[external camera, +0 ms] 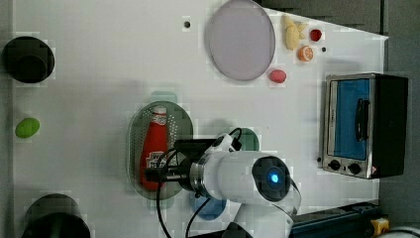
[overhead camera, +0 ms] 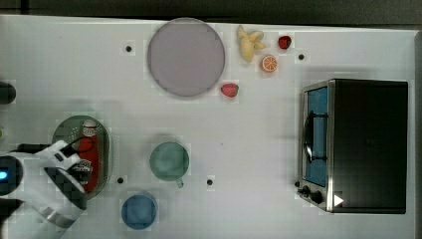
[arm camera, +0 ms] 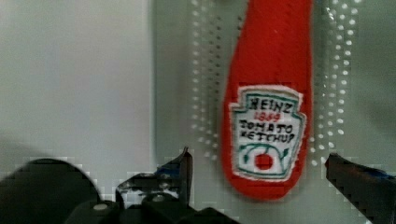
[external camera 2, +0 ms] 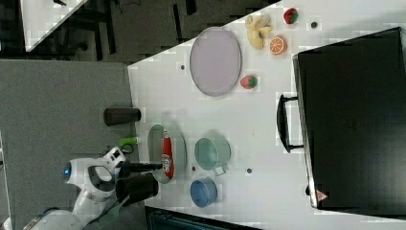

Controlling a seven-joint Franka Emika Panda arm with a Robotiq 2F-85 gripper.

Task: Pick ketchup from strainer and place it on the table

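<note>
The red ketchup (overhead camera: 87, 148) bottle lies flat in the pale green strainer (overhead camera: 64, 130) at the top view's left, its white cap pointing toward the far edge. My gripper (overhead camera: 82, 168) hangs open just over the bottle's wide lower end. In the wrist view the ketchup (arm camera: 268, 70) shows its white label, and the gripper (arm camera: 268, 170) has one dark finger (arm camera: 184, 165) on each side of the base, apart from it. The left view shows the ketchup (external camera: 154, 141) in the strainer (external camera: 178, 124) with the gripper (external camera: 157, 172) above it. The white table (overhead camera: 259, 129) spreads around.
A green mug (overhead camera: 169, 161) and a blue cup (overhead camera: 139, 211) stand just to the top view's right of the strainer. Farther off are a grey plate (overhead camera: 185, 57), a strawberry (overhead camera: 229, 90), a banana (overhead camera: 249, 44), an orange slice (overhead camera: 269, 63) and a toaster oven (overhead camera: 358, 144).
</note>
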